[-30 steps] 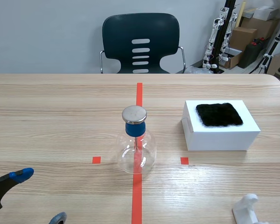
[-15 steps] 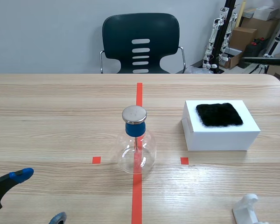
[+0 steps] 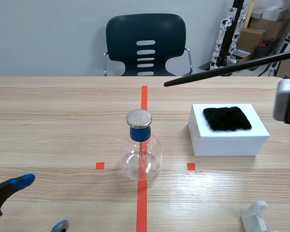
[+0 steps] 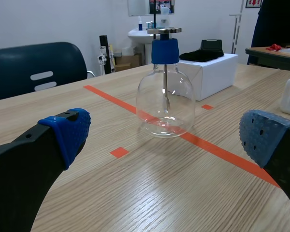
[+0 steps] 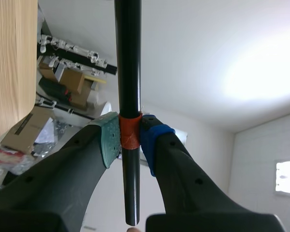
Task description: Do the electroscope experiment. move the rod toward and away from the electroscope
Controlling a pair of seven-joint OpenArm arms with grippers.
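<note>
Rod (image 3: 222, 70) clamped at its orange band (image 5: 129, 134) between the pads of the right gripper (image 5: 130, 133), running out long ahead of the fingertips, far tip raised and well apart from the metal disc (image 3: 138, 117) of the electroscope (image 3: 141, 150). Probably the approach stroke. Swing the far tip slowly toward the disc, stop just short without touching, then draw back along the same line. Squeeze firmly against twisting of so long a lever. Mind the white box (image 3: 228, 130) beneath the shaft. Left gripper (image 3: 41, 203) spread wide, holding nothing, flask ahead of it; best left parked.
</note>
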